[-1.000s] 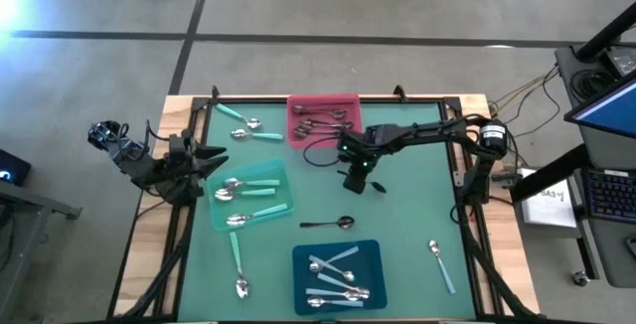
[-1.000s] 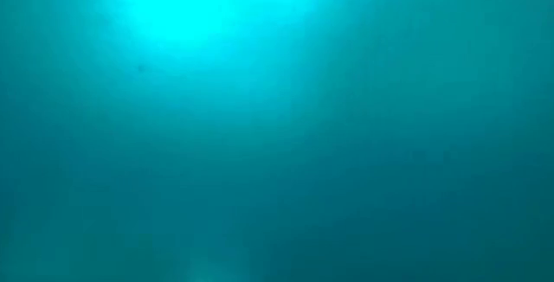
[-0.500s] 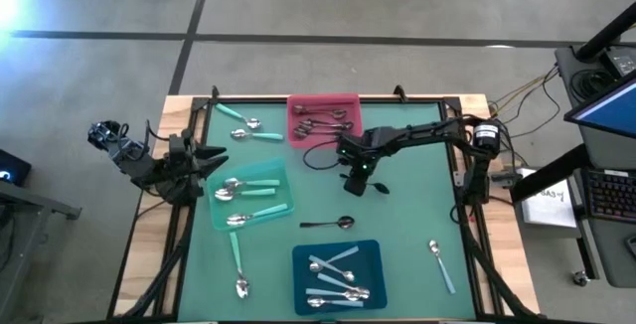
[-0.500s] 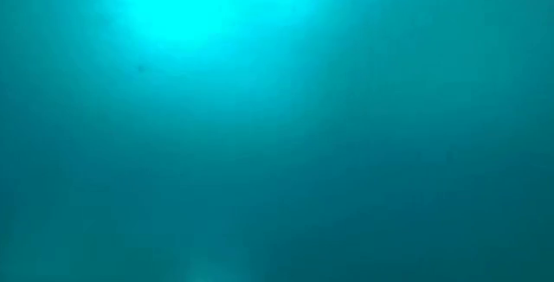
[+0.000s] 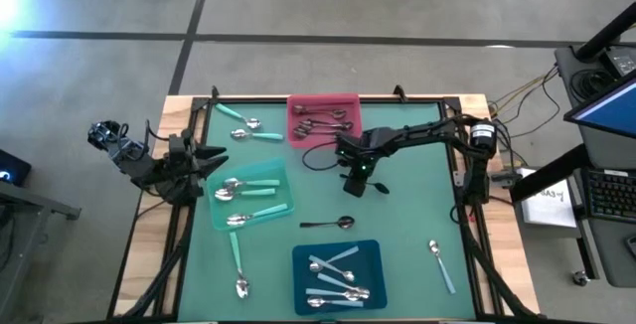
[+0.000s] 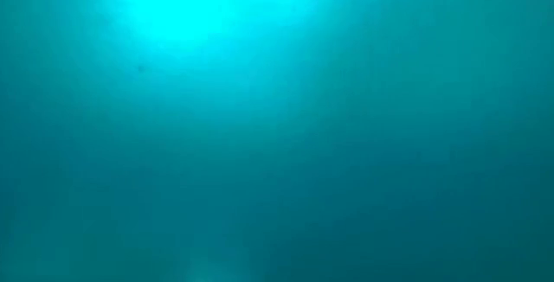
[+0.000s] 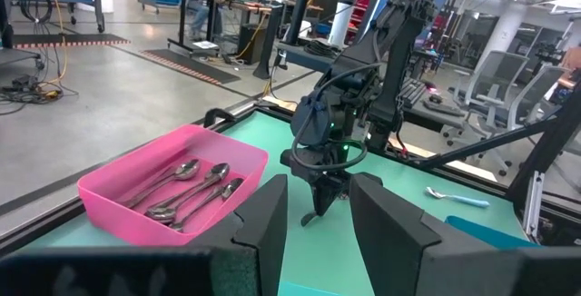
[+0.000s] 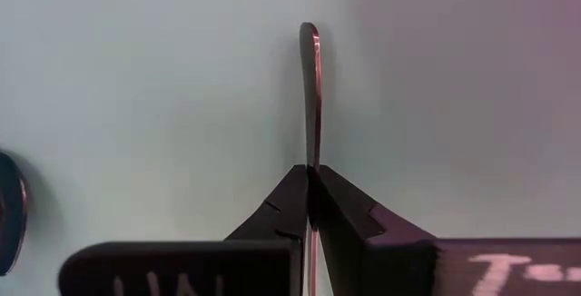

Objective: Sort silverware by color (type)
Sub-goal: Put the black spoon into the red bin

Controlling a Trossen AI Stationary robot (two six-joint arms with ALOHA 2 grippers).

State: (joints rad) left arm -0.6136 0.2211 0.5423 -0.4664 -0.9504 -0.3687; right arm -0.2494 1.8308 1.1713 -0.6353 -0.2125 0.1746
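My right gripper [image 5: 354, 178] points steeply down over the green mat, just near of the pink tray [image 5: 294, 105], which holds several dark metal spoons. It is shut on a thin metal piece of silverware [image 8: 310, 87], seen edge-on. My left gripper [image 7: 318, 232] waits open and level at the table's left edge [image 5: 213, 157]. Mint-handled spoons lie in the mint tray [image 5: 280, 177] and pale-blue ones in the blue tray [image 5: 370, 256]. Loose on the mat are a dark spoon [image 5: 336, 224], a pale-blue spoon [image 5: 440, 263] and three mint spoons [image 5: 244, 125]. The low view shows only a teal blur. My right gripper pinches the metal piece between its two fingertips, on its flat sides [image 8: 311, 171]. The fingers come from above, slanting down. A narrow rounded end [image 8: 310, 33] sticks out beyond the fingertips. Whether the piece touches the mat, I cannot tell.
The dark bowl of the spoon I hold shows just right of my right gripper. Black rails run along the table's edges [image 5: 459, 165]. A dark spoon lies between the pink tray and the blue tray, and bare mat toward the right edge.
My right gripper has sunk a little toward the mat, staying shut on the metal piece.
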